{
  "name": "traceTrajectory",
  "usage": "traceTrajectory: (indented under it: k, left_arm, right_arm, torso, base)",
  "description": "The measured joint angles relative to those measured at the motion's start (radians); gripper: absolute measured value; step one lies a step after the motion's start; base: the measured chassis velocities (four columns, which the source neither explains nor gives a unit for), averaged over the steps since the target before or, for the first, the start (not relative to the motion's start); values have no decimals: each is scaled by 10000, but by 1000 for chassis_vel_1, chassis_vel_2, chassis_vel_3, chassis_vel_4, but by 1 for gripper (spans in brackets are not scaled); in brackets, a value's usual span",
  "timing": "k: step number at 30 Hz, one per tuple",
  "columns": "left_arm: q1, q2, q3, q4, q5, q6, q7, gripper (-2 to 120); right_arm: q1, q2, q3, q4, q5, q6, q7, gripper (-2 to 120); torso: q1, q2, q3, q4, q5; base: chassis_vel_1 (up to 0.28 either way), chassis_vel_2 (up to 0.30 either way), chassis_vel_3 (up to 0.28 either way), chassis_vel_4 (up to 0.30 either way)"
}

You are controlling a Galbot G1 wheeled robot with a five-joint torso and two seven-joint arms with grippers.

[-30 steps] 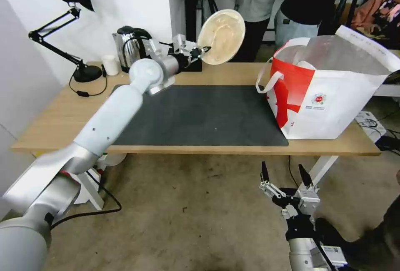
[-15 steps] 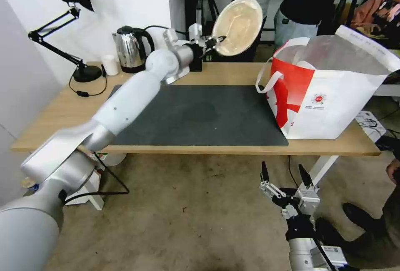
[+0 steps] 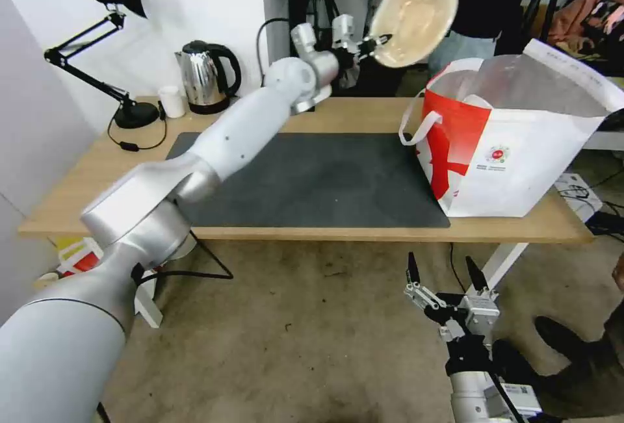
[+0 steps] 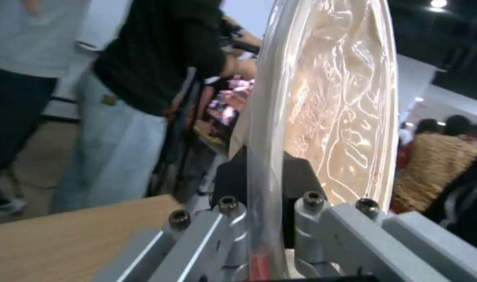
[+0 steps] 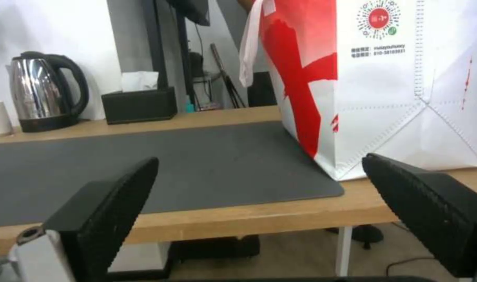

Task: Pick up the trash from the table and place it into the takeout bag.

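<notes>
The left gripper [image 3: 372,43] is clamped on the rim of one beige fibre bowl [image 3: 416,17], which is held tilted on edge in the air above the far edge of the table [image 3: 364,117], just beside the open mouth of the takeout bag [image 3: 513,150]. In the left wrist view the rim of the bowl [image 4: 327,105], covered by a clear film, is seen pinched between the two fingers [image 4: 233,184]. One bag is stood at the right end of the table, partly on the dark grey mat [image 3: 312,182]. The right gripper [image 3: 447,277] is held low in front of the near edge, its two fingers spread wide with nothing between them. One kettle [image 3: 205,78], one small white cup [image 3: 172,101] and one desk lamp [image 3: 117,46] are set at the far left corner.
</notes>
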Motion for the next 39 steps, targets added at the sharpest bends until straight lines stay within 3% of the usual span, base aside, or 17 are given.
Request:
traceTrajectory:
  k: [5,9,11,15,19,39]
  left_arm:
    - [-284,-651,168,745,-33,-99,392,4]
    - [-476,-795,427,1048,-83,-296,395,4]
    - [-527,-801,604,1074,-93,-349,212,4]
    - [-731,-792,886,1237,-56,-480,-1180,4]
    - [-785,-775,1217,1392,8,-376,-1530,4]
    - [-375,-760,1301,1203,219,-173,-1483,4]
  right_arm:
    - [0,0,0,0,0,0,1,100]
    - [0,0,0,0,0,0,0,100]
    - [0,0,0,0,0,0,0,100]
    - [0,0,0,0,0,0,0,100]
    - [0,0,0,1,-1,0,0,100]
    - [-1,0,0,0,0,0,0,100]
  torso:
    - [0,0,0,-4,1]
    - [0,0,0,1,0]
    - [-1,0,-1,2,-1]
    - [0,0,0,1,-2]
    - [0,0,-1,2,-3]
    - [-1,2,-1,-1,-2]
  base:
    - [0,0,0,0]
    - [0,0,0,0]
    - [0,0,0,0]
    - [0,0,0,0]
    - [0,0,0,0]
    - [0,0,0,0]
